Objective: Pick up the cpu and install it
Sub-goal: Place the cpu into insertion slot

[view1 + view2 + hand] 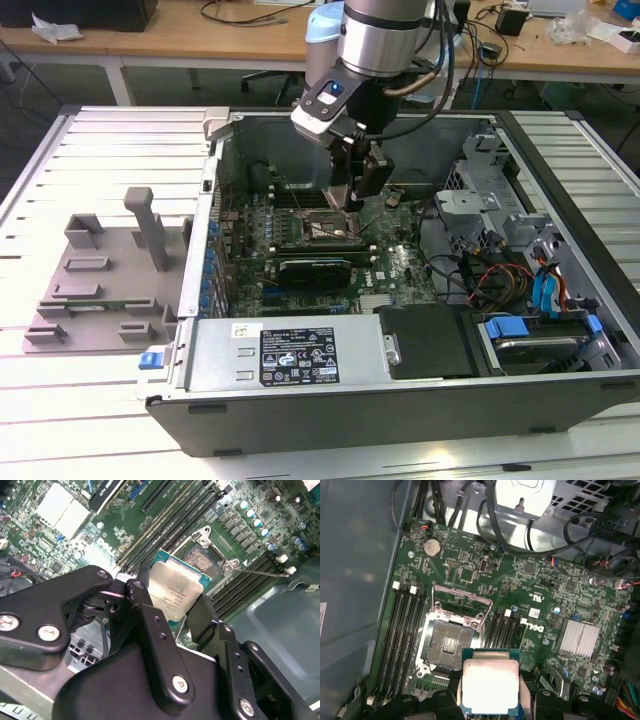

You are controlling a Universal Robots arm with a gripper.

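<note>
The cpu (490,685) is a small square chip with a silvery top plate on a green board, and my gripper (490,700) is shut on its two sides. In the second wrist view the cpu (175,592) sits between the black fingers (142,615). It hangs just above the motherboard, beside the open socket (451,642), whose metal frame (462,596) is flipped up. In the exterior view my gripper (355,192) reaches down into the computer case over the socket (330,228).
Memory slots (402,630) flank the socket on both sides. A ribbed heat sink (579,637) and cables (570,540) lie nearby. The power supply (290,355) fills the case front, with a drive cage (540,270) at the exterior view's right. A grey fixture tray (100,280) sits outside on the slatted table.
</note>
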